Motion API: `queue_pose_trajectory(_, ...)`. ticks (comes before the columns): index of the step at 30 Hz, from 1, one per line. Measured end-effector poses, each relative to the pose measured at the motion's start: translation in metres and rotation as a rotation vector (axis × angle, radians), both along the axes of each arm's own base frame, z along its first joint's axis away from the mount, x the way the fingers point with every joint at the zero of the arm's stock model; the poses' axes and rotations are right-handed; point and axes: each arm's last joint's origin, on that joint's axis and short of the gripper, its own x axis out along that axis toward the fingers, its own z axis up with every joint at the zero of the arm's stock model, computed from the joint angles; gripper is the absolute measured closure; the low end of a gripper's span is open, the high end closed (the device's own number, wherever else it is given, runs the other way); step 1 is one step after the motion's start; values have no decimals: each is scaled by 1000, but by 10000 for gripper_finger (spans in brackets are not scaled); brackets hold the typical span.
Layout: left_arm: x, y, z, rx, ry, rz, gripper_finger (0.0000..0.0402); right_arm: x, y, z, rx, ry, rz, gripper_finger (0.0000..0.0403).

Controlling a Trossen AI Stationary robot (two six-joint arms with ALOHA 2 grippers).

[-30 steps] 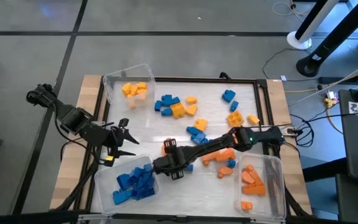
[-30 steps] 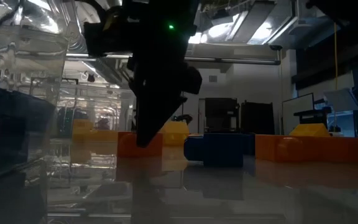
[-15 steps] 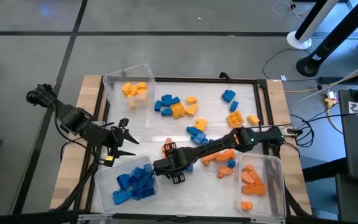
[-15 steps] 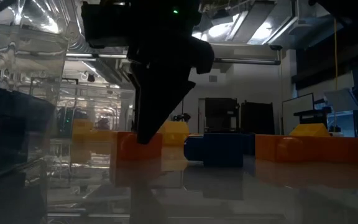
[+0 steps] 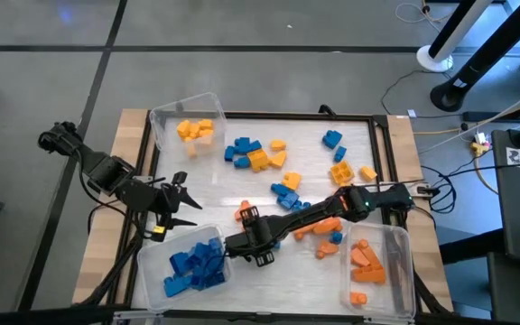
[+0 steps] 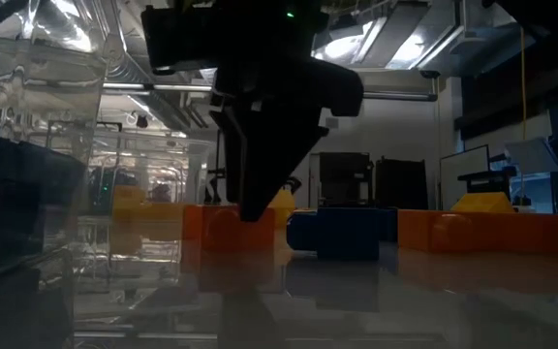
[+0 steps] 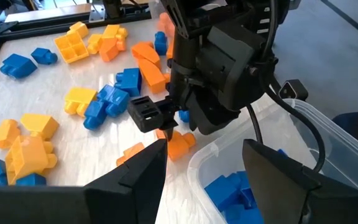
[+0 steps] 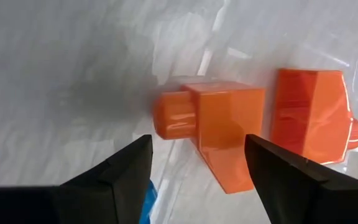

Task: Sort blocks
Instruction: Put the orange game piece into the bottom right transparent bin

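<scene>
The right end effector (image 5: 245, 218) reaches low across the surface (image 5: 233, 185), fingers wide over an orange block (image 8: 219, 127); the left end effector (image 5: 184, 200) waits, spread.

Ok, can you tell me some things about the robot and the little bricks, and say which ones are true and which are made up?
1. The clear plastic bin near the left arm holds blue studded toy bricks. True.
2. The right gripper is closed on a yellow brick. False: its fingers are open above a small orange studded brick, holding nothing.
3. The bin near the right arm holds orange bricks. True.
4. The left gripper is inside the far bin. False: it hangs over the table's left edge, fingers open.
</scene>
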Motion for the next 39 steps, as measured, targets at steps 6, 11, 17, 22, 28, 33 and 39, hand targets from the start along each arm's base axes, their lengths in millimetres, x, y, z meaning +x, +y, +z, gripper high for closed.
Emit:
queue_pose_trajectory(6,-1,1,-1,-10,19,13,204,0,-4,2,-19,2,-5,149)
queue_pose_trajectory(11,-1,0,-1,-12,18,13,204,1,-15,2,-39,27,-25,149)
queue_pose_trajectory(17,-1,0,-1,-12,18,14,204,3,-22,1,-37,39,0,149)
queue_pose_trajectory(22,-1,0,-1,-12,18,14,204,3,-23,1,4,51,7,149)
queue_pose_trajectory(28,-1,0,-1,-12,18,14,204,3,-23,1,-12,46,5,149)
queue_pose_trajectory(33,-1,0,-1,-25,20,22,204,4,-27,1,-14,45,-4,149)
queue_pose_trajectory(39,-1,0,-1,-28,20,24,204,5,-26,-2,-2,36,-1,149)
